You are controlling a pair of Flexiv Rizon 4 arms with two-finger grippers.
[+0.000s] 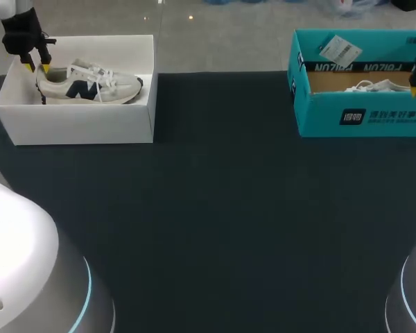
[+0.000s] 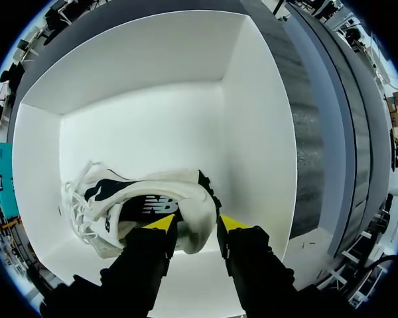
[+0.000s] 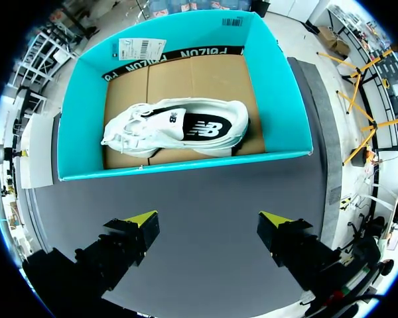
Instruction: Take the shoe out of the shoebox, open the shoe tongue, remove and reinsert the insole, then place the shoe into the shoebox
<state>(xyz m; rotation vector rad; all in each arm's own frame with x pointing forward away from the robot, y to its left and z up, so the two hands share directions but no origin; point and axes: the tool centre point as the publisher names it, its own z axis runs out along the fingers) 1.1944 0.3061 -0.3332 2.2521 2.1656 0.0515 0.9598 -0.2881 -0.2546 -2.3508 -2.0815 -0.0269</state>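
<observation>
A dark table (image 1: 222,208) carries two open boxes along its far edge, well apart, one toward each side.

Left: a white box (image 1: 83,123) holds a grey shoe (image 1: 90,84) with a navy side mark and white laces. The shoe lies along the box's length, with its heel at the box's left end and its toe toward the right end. The left arm enters from the far left corner, its black wrist angled down into the left end of the box. The left gripper (image 1: 38,68) sits right at the heel. In the left wrist view the heel fills the space directly ahead of it. The gripper is not clamped on the heel but only set about it.

Right: a teal box (image 1: 360,114) with a brown cardboard floor and a paper label (image 1: 340,50) on its far wall holds a white shoe (image 3: 179,126). This shoe has a black side mark and stands on its sole along the box's length. In the head view only its upper part shows above the near wall. The right arm shows only at the right edge of the head view, by the right end of the teal box. The right gripper (image 3: 207,222) hangs over bare table on the near side of that box, apart from box and shoe. Its fingers stand wide apart with nothing between them.
</observation>
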